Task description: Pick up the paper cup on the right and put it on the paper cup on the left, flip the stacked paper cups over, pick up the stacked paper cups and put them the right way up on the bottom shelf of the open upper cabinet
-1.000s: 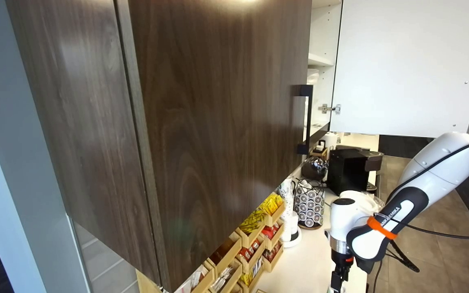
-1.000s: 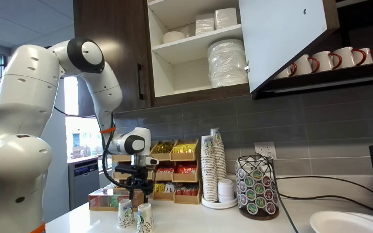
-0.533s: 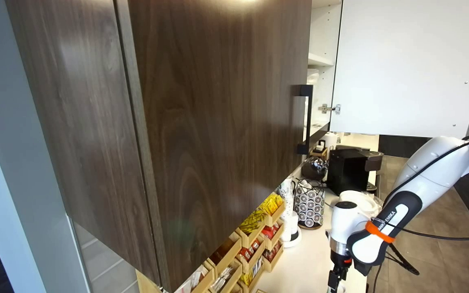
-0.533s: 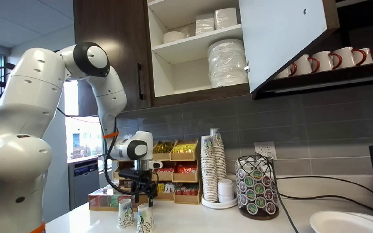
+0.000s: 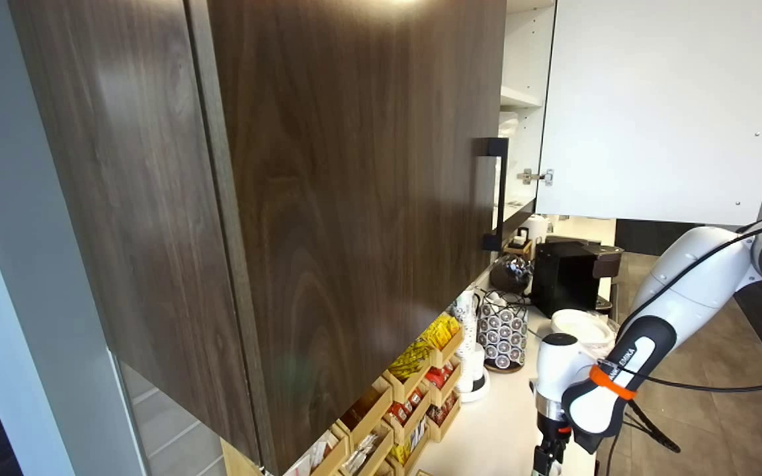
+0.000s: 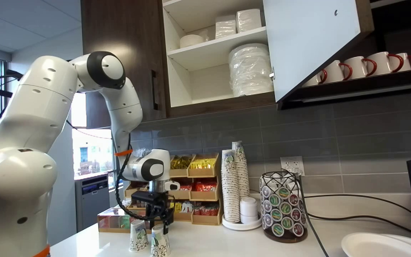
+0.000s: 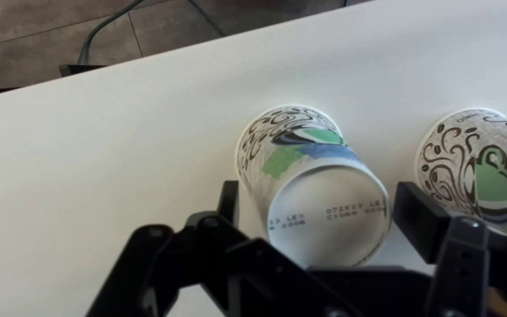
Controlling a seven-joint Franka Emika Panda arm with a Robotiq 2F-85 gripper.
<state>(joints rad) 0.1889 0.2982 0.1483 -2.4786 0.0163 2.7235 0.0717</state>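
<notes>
Two white paper cups with dark and green print stand upside down, side by side, on the white counter. The right paper cup (image 6: 160,243) and the left paper cup (image 6: 138,236) are apart. My gripper (image 6: 159,228) is open at the top of the right cup. In the wrist view the gripper (image 7: 321,209) has its fingers on either side of that right cup (image 7: 328,220); a gap shows on the left side. The left cup (image 7: 478,167) stands just outside the right finger there. The open upper cabinet (image 6: 209,80) has pale shelves; wrapped plates (image 6: 250,69) stand on its bottom shelf.
A snack rack (image 6: 203,194), tall cup stacks (image 6: 231,192) and a pod holder (image 6: 284,214) stand along the wall. A clear-fronted box (image 6: 120,221) is behind the cups. The white cabinet door (image 6: 309,39) swings out; a brown door (image 5: 368,198) fills an exterior view.
In the exterior views my gripper has moved right and down, so its fingertips now flank the top of the right cup. The cups have not moved.
</notes>
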